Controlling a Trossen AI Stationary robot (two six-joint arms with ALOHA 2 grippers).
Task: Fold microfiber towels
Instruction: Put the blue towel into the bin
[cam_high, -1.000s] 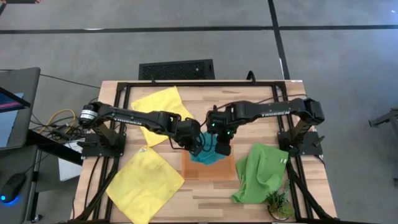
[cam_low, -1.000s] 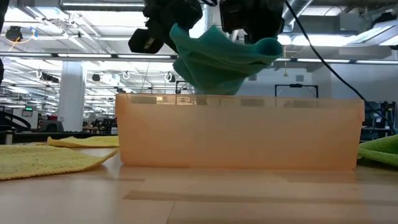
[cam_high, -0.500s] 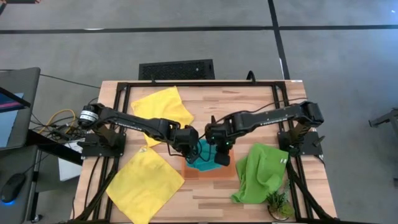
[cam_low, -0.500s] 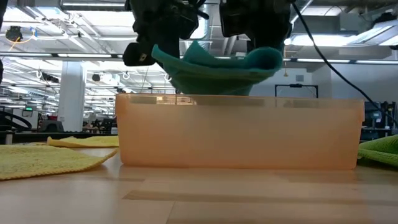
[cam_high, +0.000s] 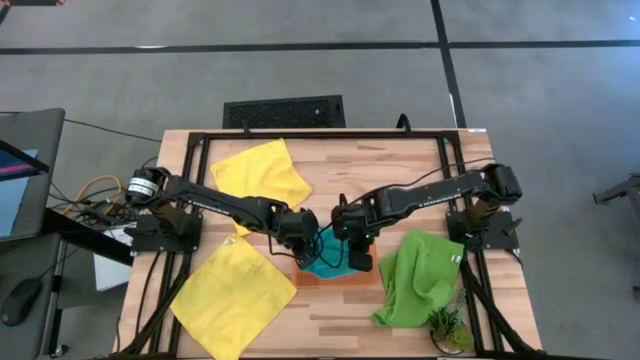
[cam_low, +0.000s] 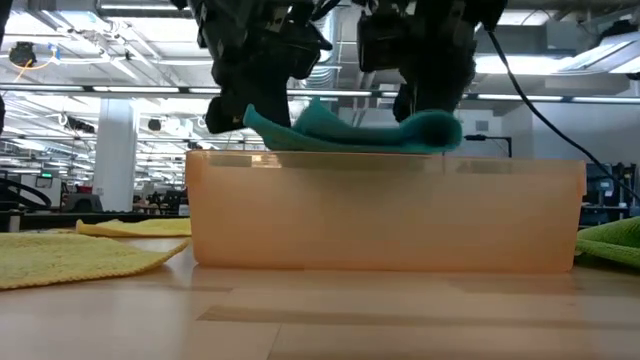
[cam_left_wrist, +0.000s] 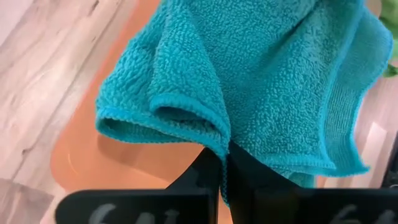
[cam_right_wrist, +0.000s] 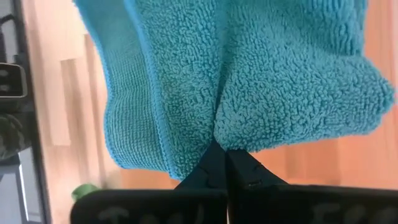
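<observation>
Both grippers hold a teal microfiber towel (cam_high: 325, 262) over the orange tray (cam_high: 342, 282) at the table's near middle. My left gripper (cam_high: 306, 248) is shut on the towel's left end and my right gripper (cam_high: 357, 256) on its right end. In the low view the towel (cam_low: 350, 130) stretches roughly level between them at the height of the tray's rim (cam_low: 385, 160). The tray wall hides its underside. Two yellow towels (cam_high: 262, 172) (cam_high: 232, 295) lie flat on the table's left. A lime green towel (cam_high: 420, 278) lies crumpled on the right. My left gripper pinches a bunched fold of the teal towel's left end (cam_left_wrist: 217, 140) between its two fingers; several layers meet there. The fingers slant down from above. The towel spreads out beyond them over the tray floor. My right gripper pinches a gathered fold at the towel's right end (cam_right_wrist: 219, 134) between its two fingers, slanting down from above. Several layers run into the pinch. The cloth sags a little toward the other gripper.
A small green plant (cam_high: 447, 325) stands at the near right corner. A black frame (cam_high: 320, 133) runs around the table's far and side edges. Bare wood shows between the yellow towels and the tray.
Both grippers have sunk toward the tray and come a little toward the table's near edge, carrying the teal towel. The towel hung well above the rim in a deep bunch. It now stretches flatter, at rim height. Neither gripper has let go.
</observation>
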